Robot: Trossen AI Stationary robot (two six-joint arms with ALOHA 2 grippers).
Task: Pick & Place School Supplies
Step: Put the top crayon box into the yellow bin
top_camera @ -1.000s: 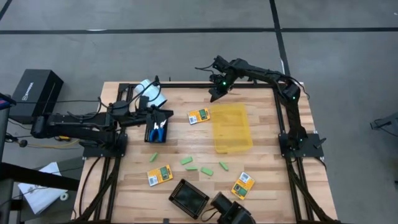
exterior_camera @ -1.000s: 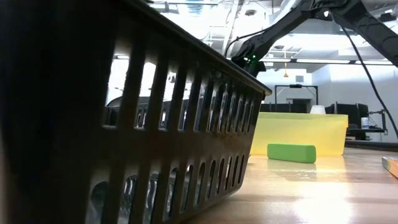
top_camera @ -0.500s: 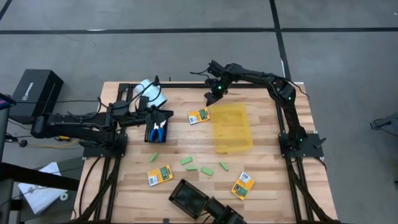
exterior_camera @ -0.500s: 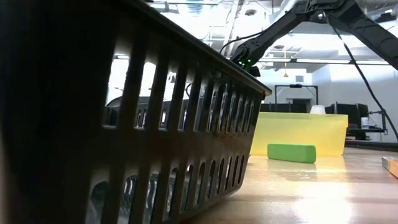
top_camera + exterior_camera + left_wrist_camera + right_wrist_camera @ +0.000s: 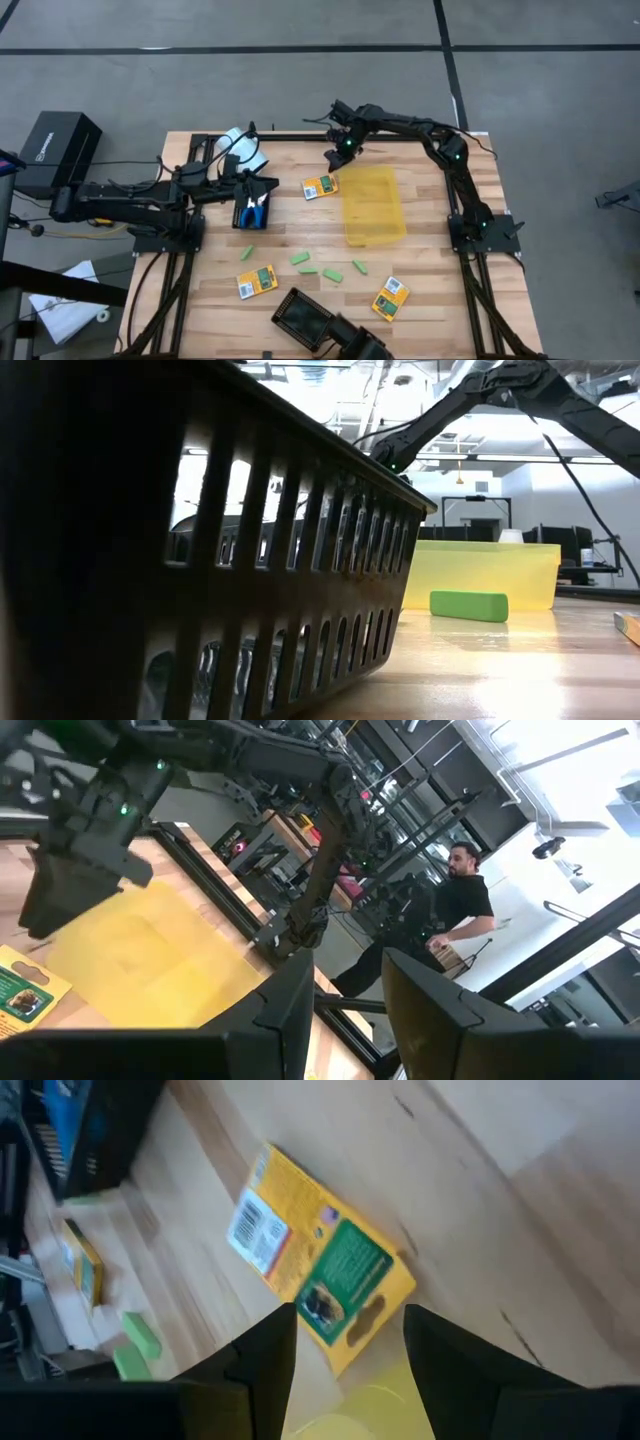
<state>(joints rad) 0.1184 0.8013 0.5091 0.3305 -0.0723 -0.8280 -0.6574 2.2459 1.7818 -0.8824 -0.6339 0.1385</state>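
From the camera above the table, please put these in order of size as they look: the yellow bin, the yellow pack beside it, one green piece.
1. Yellow bin, clearly largest.
2. Yellow pack, beside the bin's left edge.
3. Green piece, smallest.
All lie flat on the table, so camera nearness hardly matters.

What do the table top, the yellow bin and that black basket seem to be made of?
The table top looks like pale wood: plank seams and grain show, with a slight sheen in the low view. The yellow bin looks like thin see-through plastic, since the table shows faintly through it. The black basket seems to be moulded plastic, with even slotted walls and a dull gloss.
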